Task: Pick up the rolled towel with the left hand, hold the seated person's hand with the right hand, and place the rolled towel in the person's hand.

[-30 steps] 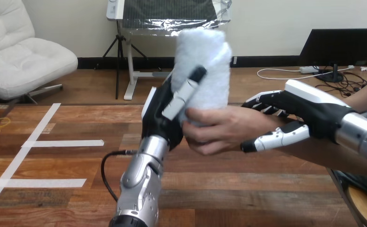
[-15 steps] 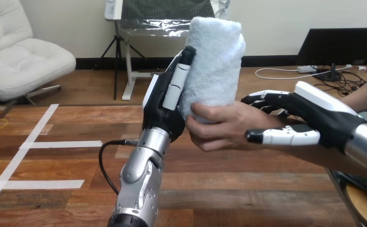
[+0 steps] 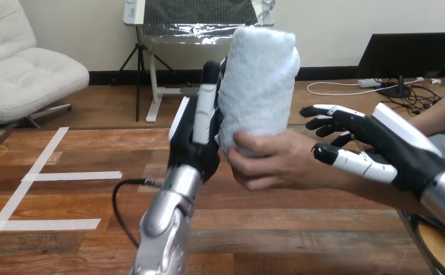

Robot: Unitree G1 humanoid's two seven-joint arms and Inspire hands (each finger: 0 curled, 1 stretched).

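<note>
- White terry-cloth rolled towel point(image 3: 260, 86) stands upright in the air, directly against the inner side of the robot's left hand point(image 3: 194, 143).
- The left hand is raised on its silver forearm point(image 3: 162, 229) with the palm turned toward the towel. Its fingers point(image 3: 207, 106) are straight and point upward, lying flat along the towel's side. None of them can be seen wrapping around it.
- The person's hand point(image 3: 271, 163) sits just past the left hand's palm. It is closed around the bottom end of the towel, with the thumb across the front of the roll.
- Most of the towel rises above the person's grip, and its top stands higher than the left hand's fingertips.
- The robot's right hand point(image 3: 397, 149) sits at the person's wrist point(image 3: 337, 179), on the far side of the towel from the left hand.
- The right hand is spread loosely. Its thumb point(image 3: 354, 161) stretches along the front of the wrist, and its fingers point(image 3: 330, 114) reach out behind it, nearly straight. No firm clasp can be seen.
- Below both hands lies the wooden table point(image 3: 266, 240), with white tape strips point(image 3: 74, 175) out beyond the back of the left hand.
</note>
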